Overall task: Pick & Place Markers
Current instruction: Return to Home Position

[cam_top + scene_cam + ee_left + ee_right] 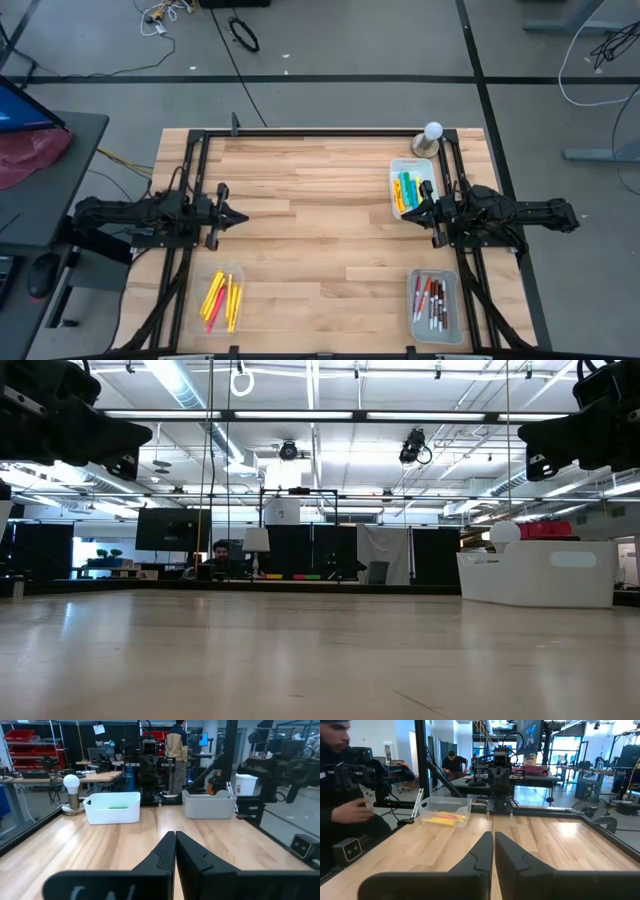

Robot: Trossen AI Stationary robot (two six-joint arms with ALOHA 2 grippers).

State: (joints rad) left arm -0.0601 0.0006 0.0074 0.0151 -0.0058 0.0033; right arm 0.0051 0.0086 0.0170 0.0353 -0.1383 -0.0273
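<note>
**Both grippers clenched and empty, markers lying in three bins**

Only the high view is showing all the contents. Green, yellow and orange markers [407,188] are lying in the white bin [415,162], yellow and red ones in the clear tray [222,268], and white ones with dark or red caps in the gray bin [434,272]. The low view is catching only the white bin's wall. The left gripper [243,216] and right gripper [406,213] are hovering at opposite sides, fingers pressed together, grasping nothing.
</note>
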